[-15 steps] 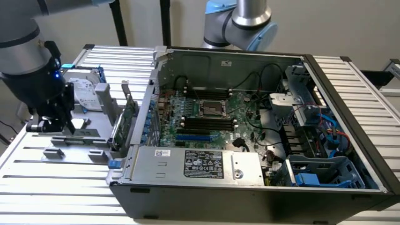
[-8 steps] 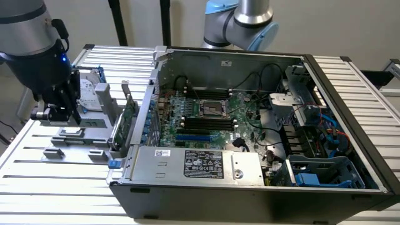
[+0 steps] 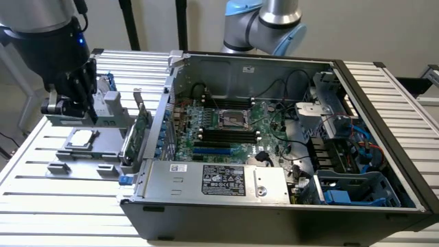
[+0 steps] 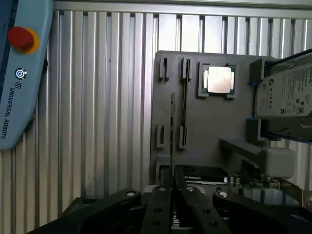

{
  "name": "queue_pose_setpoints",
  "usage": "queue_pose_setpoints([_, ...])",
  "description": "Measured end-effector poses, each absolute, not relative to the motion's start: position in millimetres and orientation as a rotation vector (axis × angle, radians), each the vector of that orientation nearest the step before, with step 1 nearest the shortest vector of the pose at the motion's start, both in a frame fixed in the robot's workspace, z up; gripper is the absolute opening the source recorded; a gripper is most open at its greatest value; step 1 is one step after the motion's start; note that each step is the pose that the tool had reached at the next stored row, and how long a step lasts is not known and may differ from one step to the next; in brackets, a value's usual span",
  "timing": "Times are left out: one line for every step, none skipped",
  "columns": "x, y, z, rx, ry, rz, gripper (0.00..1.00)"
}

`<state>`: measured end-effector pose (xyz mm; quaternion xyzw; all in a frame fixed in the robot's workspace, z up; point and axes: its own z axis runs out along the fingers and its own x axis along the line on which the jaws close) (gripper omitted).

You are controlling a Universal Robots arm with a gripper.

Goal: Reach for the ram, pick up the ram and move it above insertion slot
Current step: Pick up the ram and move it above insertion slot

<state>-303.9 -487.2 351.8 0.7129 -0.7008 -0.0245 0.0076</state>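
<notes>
Gripper [image 4: 173, 207] over the grey holder tray [image 4: 214, 122]
The ram [image 4: 172, 141] is held on edge above the tray, its near end between the fingers [image 4: 158, 209], which are closed on it

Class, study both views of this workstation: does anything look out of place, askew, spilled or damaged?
Nothing stands out. The computer case lies open with its boards seated. On the grey holder tray, the processor sits square in its pocket and the hard drive in its mount.

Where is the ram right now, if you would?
In the wrist view, the ram is held on edge between the gripper's fingers, above the grey holder tray.
</notes>
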Motion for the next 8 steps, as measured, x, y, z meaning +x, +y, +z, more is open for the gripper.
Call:
queue_pose_setpoints([-300,-487,356,2.230,-2.190,-0.079,0.14])
queue_pose_setpoints([-295,-487,361,2.230,-2.189,-0.081,0.14])
queue_pose_setpoints([-291,-487,366,2.231,-2.188,-0.082,0.14])
queue_pose_setpoints([-287,-487,370,2.231,-2.187,-0.084,0.14])
queue_pose_setpoints([-282,-487,374,2.232,-2.187,-0.086,0.14])
queue_pose_setpoints([-278,-487,377,2.233,-2.186,-0.088,0.14])
queue_pose_setpoints([-273,-487,379,2.235,-2.186,-0.091,0.14])
queue_pose_setpoints([-269,-487,381,2.237,-2.187,-0.093,0.14])
